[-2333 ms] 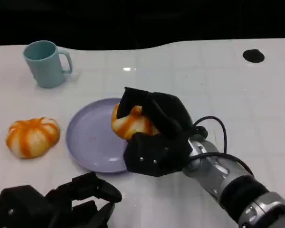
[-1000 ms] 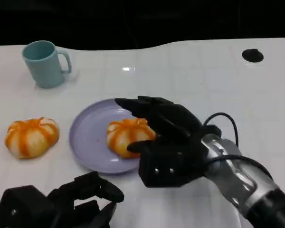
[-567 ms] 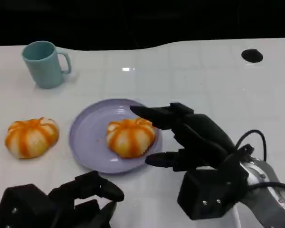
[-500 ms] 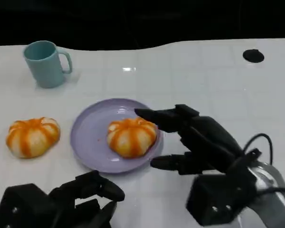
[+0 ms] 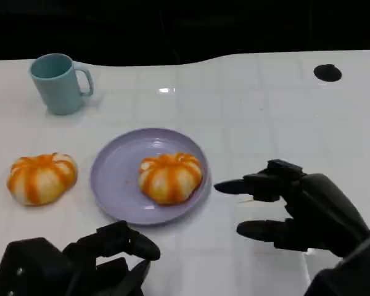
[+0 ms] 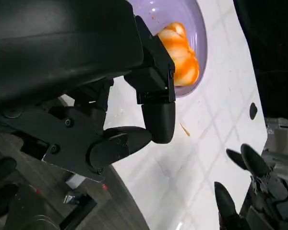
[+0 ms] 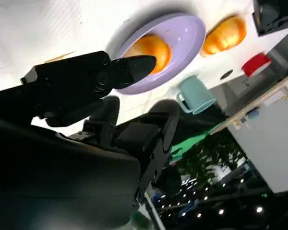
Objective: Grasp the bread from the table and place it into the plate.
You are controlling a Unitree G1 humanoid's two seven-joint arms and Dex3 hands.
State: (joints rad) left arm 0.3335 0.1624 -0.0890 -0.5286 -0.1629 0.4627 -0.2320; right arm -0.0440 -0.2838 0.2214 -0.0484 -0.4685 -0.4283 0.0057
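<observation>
step: bread (image 5: 171, 177) sat on our plate (image 5: 114, 185) | right hand (image 5: 302, 206) spread, empty; left hand (image 5: 74, 265) loosely curled, empty | next: we judged retreat only

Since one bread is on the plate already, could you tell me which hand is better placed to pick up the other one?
Probably the left hand: the loose bread lies on its side, left of the plate. The right hand is open but to the right of the plate.

Bright, even light falls on my white desk (image 5: 265, 111), with one small glare spot behind the plate (image 5: 111, 179). Shadows are soft and faint. Beyond the desk all is black. My wrist views are well lit, my hands mostly sharp up close.
</observation>
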